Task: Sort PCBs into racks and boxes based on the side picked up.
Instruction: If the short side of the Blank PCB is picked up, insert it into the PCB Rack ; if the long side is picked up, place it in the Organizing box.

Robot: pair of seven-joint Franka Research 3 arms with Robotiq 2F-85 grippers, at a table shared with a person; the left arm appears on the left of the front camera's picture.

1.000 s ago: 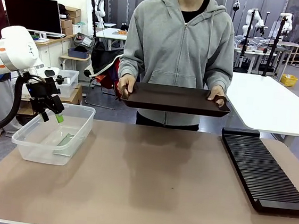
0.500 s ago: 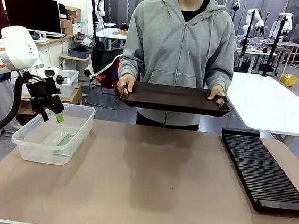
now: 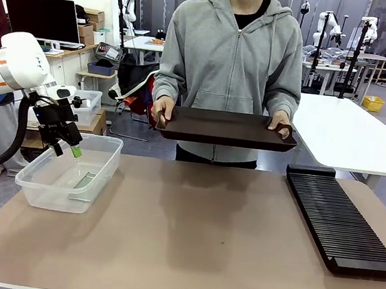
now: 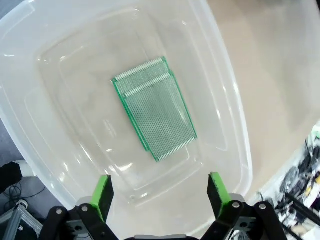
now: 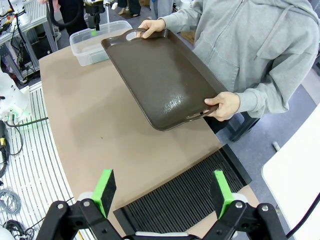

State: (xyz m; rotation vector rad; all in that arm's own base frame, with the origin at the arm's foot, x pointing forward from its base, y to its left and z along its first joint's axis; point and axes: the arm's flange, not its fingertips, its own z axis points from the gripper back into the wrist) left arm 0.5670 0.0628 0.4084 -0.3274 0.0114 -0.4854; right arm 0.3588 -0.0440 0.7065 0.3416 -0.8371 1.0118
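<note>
The left gripper (image 3: 67, 148) hangs over the clear tub (image 3: 39, 190) at the tabletop's left edge, its green pads spread wide with nothing between them, which suits an arm that is done dropping a board there. In the left wrist view the PCBs (image 4: 154, 107) lie flat on the tub's floor near its middle, one stacked on the other slightly askew, so two edges of contact strips show along the same side. They look like two boards, though the overlap makes the count hard to be sure of.

The right gripper (image 5: 165, 192) is also spread and empty, poised above the black rack (image 5: 185, 197) that runs along the tabletop's right edge (its slots all look vacant), ready for any board that belongs upright rather than loose.

The person (image 3: 232, 45) holds the dark brown tray (image 3: 226, 127) level in both hands above the far edge. Its surface appears bare, so the sorting is probably finished.
</note>
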